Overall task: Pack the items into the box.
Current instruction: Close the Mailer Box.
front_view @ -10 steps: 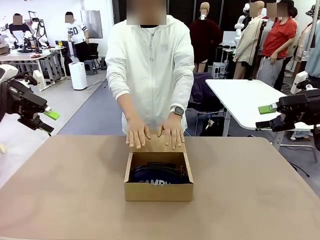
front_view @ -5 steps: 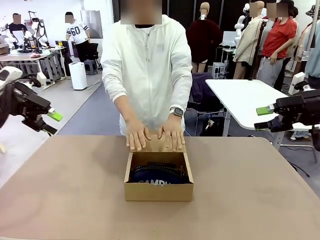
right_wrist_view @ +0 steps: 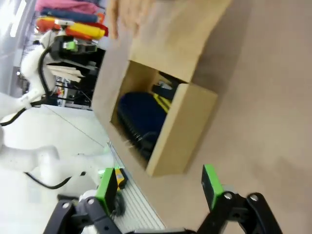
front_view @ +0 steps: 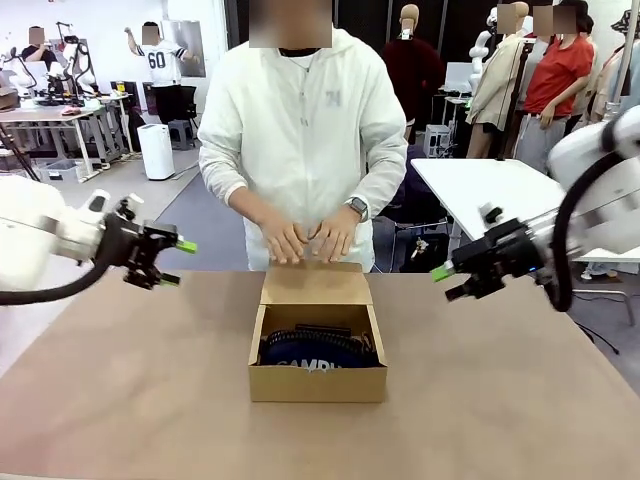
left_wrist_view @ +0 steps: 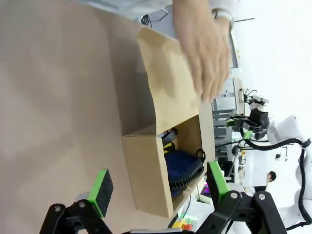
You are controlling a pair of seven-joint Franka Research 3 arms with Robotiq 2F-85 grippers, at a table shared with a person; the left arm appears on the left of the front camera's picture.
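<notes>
Starting at the bottom of the frame, the bare table (front_view: 120, 400) runs up to the box (front_view: 317, 383), which sits at centre with its front wall towards the camera. Inside lies the navy pouch (front_view: 315, 352), its white lettering just above the rim, so most of the packing looks done. Behind the pouch the front view gives little more than a dark edge. The right wrist view looks in from the side and picks out the black stapler (right_wrist_view: 165, 89) with the yellow stick (right_wrist_view: 160, 101) beside it, tucked against the back wall. The lid flap (front_view: 315, 285) is hinged back from the opening, which leaves the contents open to view; closing it seems the step left. Level with that flap, the left gripper (front_view: 176, 262) hangs at mid-left and the right gripper (front_view: 448, 284) at mid-right. Both have their fingers spread and hold nothing, and both stay well clear of the box, probably to leave the person room. Each wrist view frames the box between its green pads, and the left one also shows a hand above the flap. Farther back, the person's hands (front_view: 290, 240) meet just above the flap's far edge, seemingly drawing away from it.
</notes>
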